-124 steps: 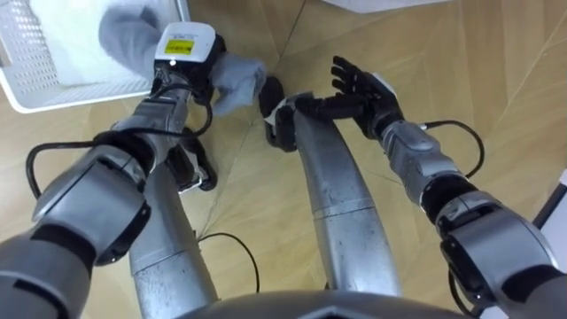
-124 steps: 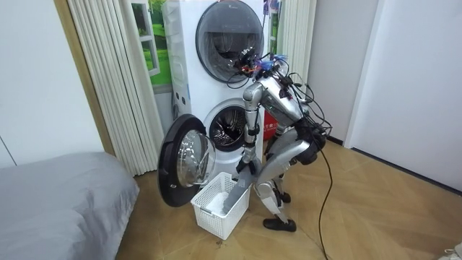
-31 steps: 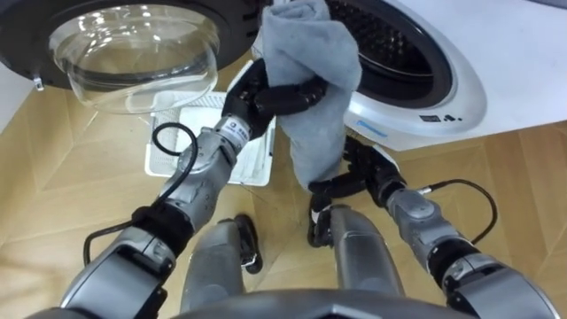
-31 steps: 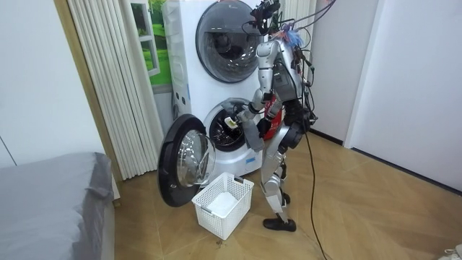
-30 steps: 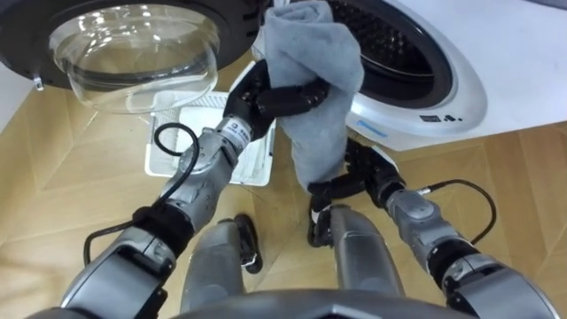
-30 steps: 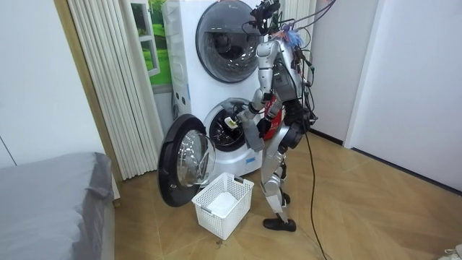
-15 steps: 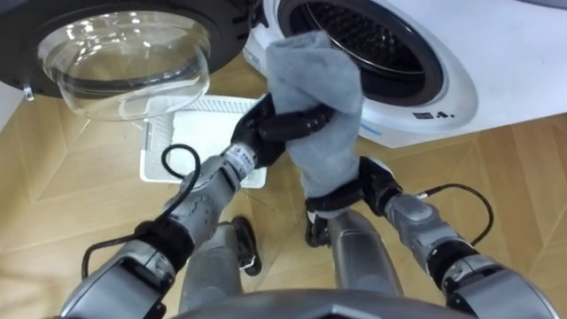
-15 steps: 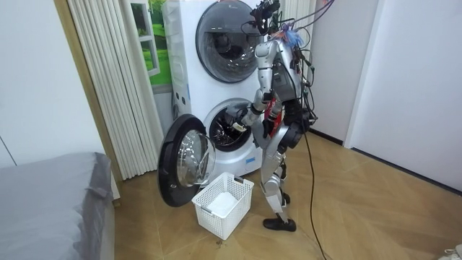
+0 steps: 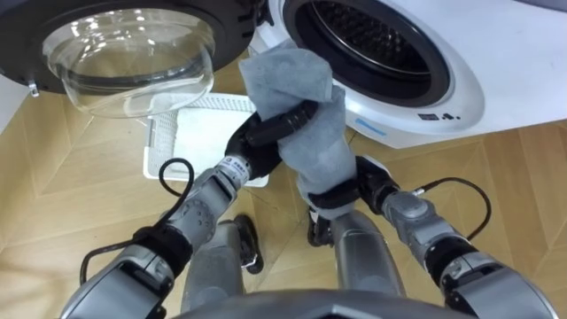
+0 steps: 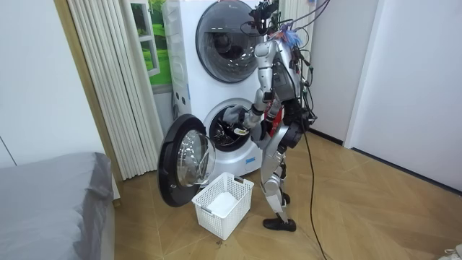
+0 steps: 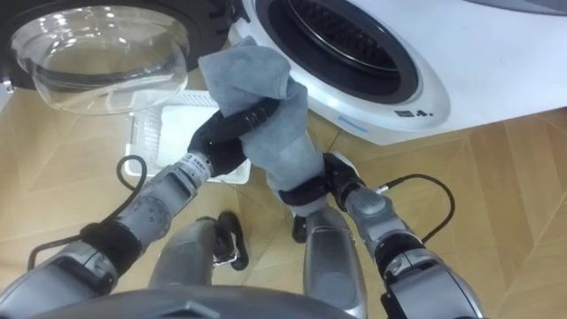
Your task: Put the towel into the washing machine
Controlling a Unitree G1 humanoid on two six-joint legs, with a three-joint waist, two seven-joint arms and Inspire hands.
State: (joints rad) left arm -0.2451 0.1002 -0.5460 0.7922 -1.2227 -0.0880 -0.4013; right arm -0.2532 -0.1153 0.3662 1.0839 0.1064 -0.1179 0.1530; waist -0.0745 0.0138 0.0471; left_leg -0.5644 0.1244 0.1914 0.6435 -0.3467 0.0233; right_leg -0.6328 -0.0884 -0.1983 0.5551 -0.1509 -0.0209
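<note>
Grey towel [image 9: 310, 146], held bunched just in front of the washing machine [image 9: 461, 80], level with its open drum mouth [image 9: 372, 40]. The left hand [image 9: 261, 137] has its fingers curled round the towel's middle. The right hand [image 9: 359, 182] wraps the hanging lower end. The cloth looks soft, light and limp (it droops below the grip), so a bunched mid-grasp suits it, though loose ends may snag the rim. The open door [image 9: 124, 44] stands to the robot's left above a white basket [image 9: 158, 142]. The way forward into the drum appears clear.
</note>
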